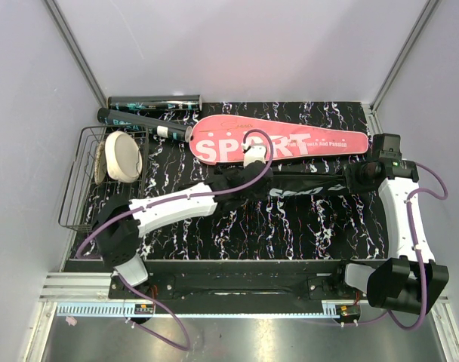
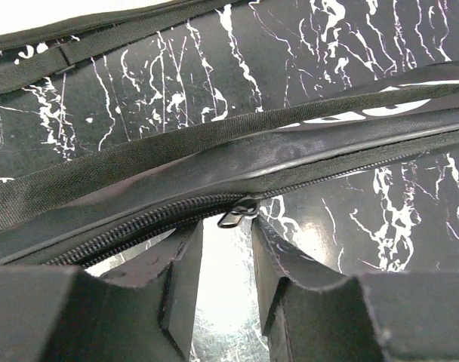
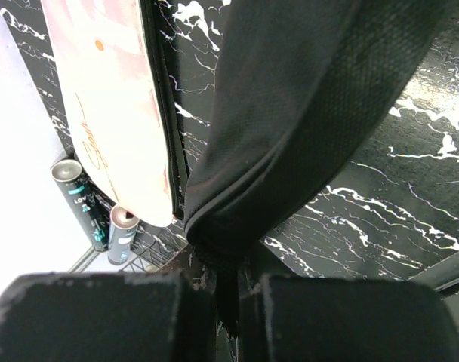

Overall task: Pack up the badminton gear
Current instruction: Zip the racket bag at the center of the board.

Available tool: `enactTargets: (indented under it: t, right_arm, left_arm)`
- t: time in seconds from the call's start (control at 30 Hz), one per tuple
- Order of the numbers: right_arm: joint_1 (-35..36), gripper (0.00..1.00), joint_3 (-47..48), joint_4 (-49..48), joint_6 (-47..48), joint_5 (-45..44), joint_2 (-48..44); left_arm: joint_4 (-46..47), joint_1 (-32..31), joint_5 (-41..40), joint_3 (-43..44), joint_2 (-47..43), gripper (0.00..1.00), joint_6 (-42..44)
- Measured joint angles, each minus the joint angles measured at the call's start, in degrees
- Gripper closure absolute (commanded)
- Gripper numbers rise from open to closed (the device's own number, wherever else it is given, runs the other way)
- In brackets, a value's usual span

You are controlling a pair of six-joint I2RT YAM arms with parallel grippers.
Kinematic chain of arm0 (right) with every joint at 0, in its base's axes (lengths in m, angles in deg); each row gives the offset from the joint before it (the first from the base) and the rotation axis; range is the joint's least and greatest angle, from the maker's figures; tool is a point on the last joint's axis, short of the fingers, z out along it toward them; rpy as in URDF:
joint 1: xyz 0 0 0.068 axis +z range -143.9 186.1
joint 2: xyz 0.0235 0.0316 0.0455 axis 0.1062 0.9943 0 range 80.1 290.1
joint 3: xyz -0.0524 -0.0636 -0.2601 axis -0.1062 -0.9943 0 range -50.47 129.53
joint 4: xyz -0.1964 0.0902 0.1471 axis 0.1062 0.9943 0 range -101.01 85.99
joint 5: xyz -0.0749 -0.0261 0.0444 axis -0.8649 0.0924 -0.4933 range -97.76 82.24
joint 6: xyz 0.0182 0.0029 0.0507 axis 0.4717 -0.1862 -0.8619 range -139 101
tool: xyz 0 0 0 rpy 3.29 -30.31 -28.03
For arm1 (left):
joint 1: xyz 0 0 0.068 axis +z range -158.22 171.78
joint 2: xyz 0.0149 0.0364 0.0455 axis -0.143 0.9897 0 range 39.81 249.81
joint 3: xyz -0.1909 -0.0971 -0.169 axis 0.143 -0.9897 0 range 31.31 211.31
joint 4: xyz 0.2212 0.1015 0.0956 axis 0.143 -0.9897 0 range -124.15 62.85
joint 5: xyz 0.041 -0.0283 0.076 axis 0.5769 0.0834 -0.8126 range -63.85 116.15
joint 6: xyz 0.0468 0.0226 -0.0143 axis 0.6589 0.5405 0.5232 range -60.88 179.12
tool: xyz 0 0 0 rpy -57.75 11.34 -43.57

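Observation:
The black bag (image 1: pixel 312 186) lies lengthwise across the middle of the mat, in front of the pink "SPORT" racket case (image 1: pixel 282 143). My left gripper (image 2: pixel 226 226) is open at the bag's zipper. The metal zipper pull (image 2: pixel 237 216) sits right at its fingertips, with a gap on both sides. From above, this gripper (image 1: pixel 248 175) is near the bag's middle. My right gripper (image 3: pixel 228 283) is shut on a fold of black bag fabric (image 3: pixel 305 113) at the bag's right end (image 1: pixel 359 177). Two dark tubes (image 1: pixel 154 102) lie at the back left. Rackets and shuttlecocks are out of view.
A grey wire basket (image 1: pixel 77 188) stands at the left edge with a cream round object (image 1: pixel 122 154) in it. The tubes' ends (image 3: pixel 75 200) show beside the pink case (image 3: pixel 109 105) in the right wrist view. Grey walls close in on three sides.

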Motion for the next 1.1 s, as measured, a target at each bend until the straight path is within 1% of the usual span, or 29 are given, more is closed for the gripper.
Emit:
enactTargets:
  t: [0.1,0.33,0.5,0.8,0.87,0.9,0.97,1.07,1.1]
  right_arm:
    - [0.0,1.00,0.0,-0.1,0.0,0.3,0.0]
    - [0.0,1.00,0.0,-0.3,-0.4,0.4,0.0]
    - [0.0,1.00,0.0,-0.3,-0.4,0.4,0.0]
    - [0.0,1.00,-0.1,-0.5,-0.4,1.3,0.0]
    - [0.0,1.00,-0.1,-0.5,-0.5,1.5,0.0]
    - [0.0,1.00,-0.1,-0.5,-0.5,1.6,0.0]
    - [0.0,1.00,-0.2,-0.7,-0.6,1.8,0.0]
    - [0.0,1.00,-0.2,-0.9,-0.7,1.8,0.0]
    - [0.0,1.00,-0.2,-0.9,-0.8,1.8,0.0]
  left_arm:
    - [-1.2,-1.1,-3.1,2.2,1.4,0.64,1.1]
    - [-5.6,-3.9,-11.0,10.4,6.4,0.65,3.1]
    - [-8.9,-4.3,-14.8,13.0,8.8,0.66,3.2]
    - [-11.8,-4.3,-18.6,13.9,9.7,0.71,3.1]
    - [-12.2,-4.4,-19.1,14.3,9.8,0.71,3.1]
    - [-12.4,-4.4,-19.2,14.5,9.8,0.67,3.1]
    - [-12.6,-4.4,-19.5,14.8,9.8,0.66,3.1]
    - [-12.7,-4.4,-19.5,15.3,9.9,0.66,3.2]
    - [-12.7,-4.4,-19.5,15.4,9.9,0.68,3.2]
